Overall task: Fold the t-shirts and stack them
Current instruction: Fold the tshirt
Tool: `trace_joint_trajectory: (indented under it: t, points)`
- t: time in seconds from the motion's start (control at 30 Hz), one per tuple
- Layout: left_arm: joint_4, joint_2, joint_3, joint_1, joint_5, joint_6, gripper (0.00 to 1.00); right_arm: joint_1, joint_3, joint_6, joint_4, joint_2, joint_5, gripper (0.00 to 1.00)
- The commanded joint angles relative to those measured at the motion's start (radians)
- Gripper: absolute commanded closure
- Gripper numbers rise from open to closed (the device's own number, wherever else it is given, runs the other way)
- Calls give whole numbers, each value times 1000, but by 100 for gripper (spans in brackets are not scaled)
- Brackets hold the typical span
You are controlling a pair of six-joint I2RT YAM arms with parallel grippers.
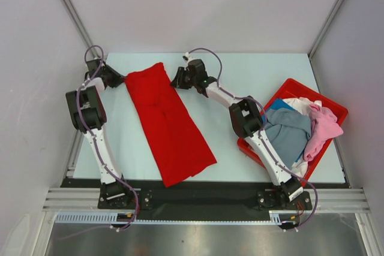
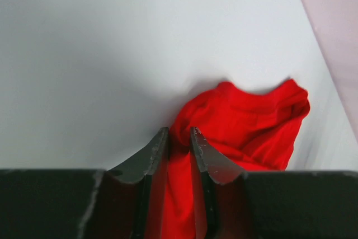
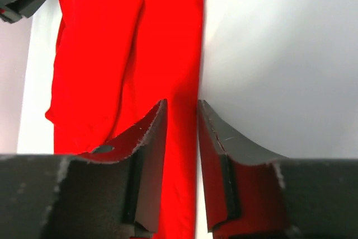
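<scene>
The large red t-shirt (image 1: 171, 124) lies on the pale table as a long strip folded lengthwise, running from the far left toward the near middle. At its far left corner my left gripper (image 1: 118, 80) (image 2: 179, 138) is closing on a bunched fold of the red t-shirt (image 2: 240, 121), which fills the gap between the fingers. My right gripper (image 1: 178, 78) (image 3: 182, 107) is at the long right edge, a little nearer than the far right corner. Its narrowed jaws straddle the flat edge of the red t-shirt (image 3: 140, 43), with a sliver of table showing beside the right finger (image 3: 224, 138).
A red plastic bin (image 1: 287, 85) stands at the right, behind the right arm. It holds a grey-blue t-shirt (image 1: 289, 133), a pink one (image 1: 324, 129), a white one (image 1: 300, 106) and a blue one (image 1: 277, 105). Walls close in on the table's left, far and right sides.
</scene>
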Motion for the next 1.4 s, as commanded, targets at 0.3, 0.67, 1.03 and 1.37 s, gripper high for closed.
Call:
trace_joint_trajectory:
  t: [0.3, 0.67, 1.03, 1.37]
  points:
    - [26, 93, 175, -27, 43, -68, 97, -57, 10, 175, 122, 30, 1, 100]
    - [-17, 295, 533, -83, 29, -174, 98, -122, -291, 221, 226, -150, 186, 100]
    - [103, 458, 731, -227, -5, -295, 69, -160, -471, 236, 307, -239, 217, 100]
    - [-43, 289, 663, -215, -55, -131, 32, -206, -572, 232, 261, -320, 278, 100]
